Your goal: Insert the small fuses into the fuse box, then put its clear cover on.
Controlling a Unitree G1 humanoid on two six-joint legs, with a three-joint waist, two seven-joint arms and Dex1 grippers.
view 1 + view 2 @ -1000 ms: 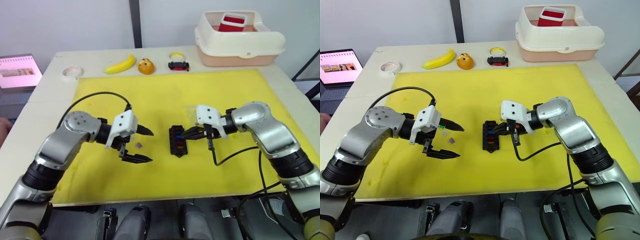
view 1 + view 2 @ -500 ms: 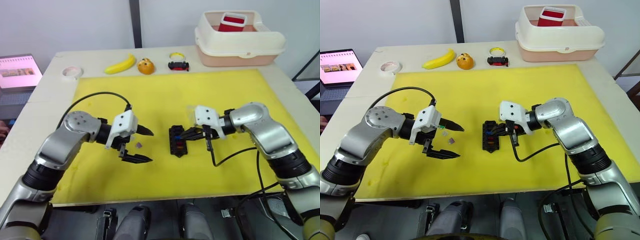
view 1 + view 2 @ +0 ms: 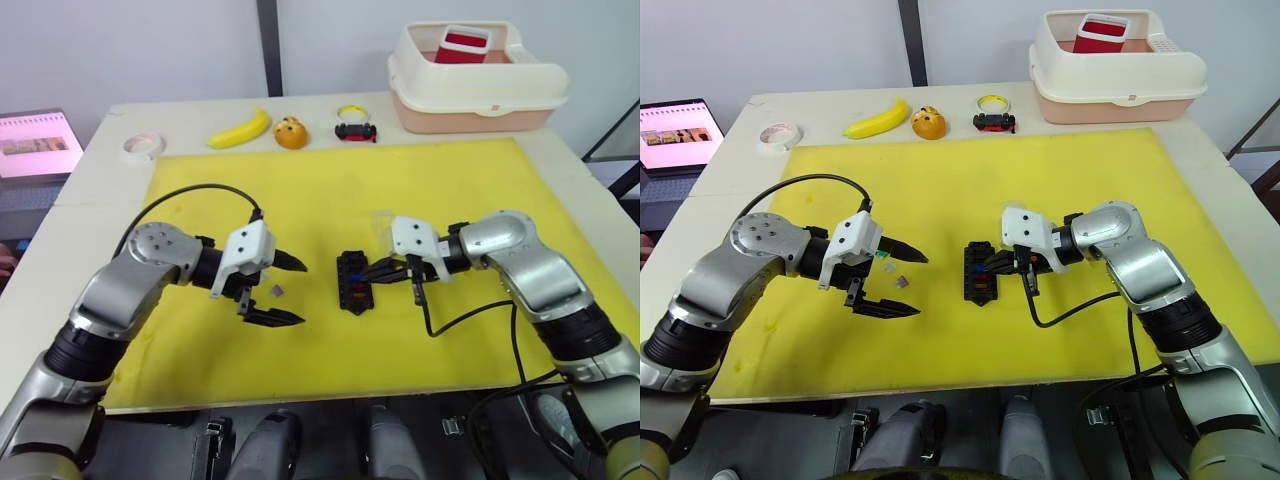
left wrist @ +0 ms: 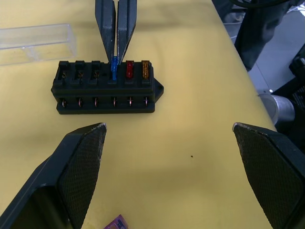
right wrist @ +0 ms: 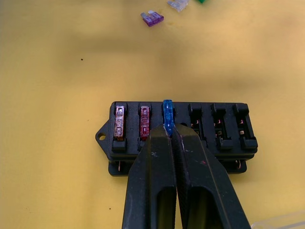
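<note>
Risk lies with the blue fuse (image 5: pixel 167 108), which is pinched by the right pincer (image 5: pixel 171 138) and stands proud in the third slot of the fuse box (image 4: pixel 106 87) at mid-mat; a tilted push could jam it. The left pincer (image 3: pixel 285 290) is held wide. Since the earlier frame, the right arm is slightly shifted.

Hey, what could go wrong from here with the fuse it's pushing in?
The right gripper pinches the blue fuse standing proud of its slot in the fuse box; tilted pressure could jam it, or slide the unheld box. Releasing sideways might nudge the red fuse beside it.
</note>
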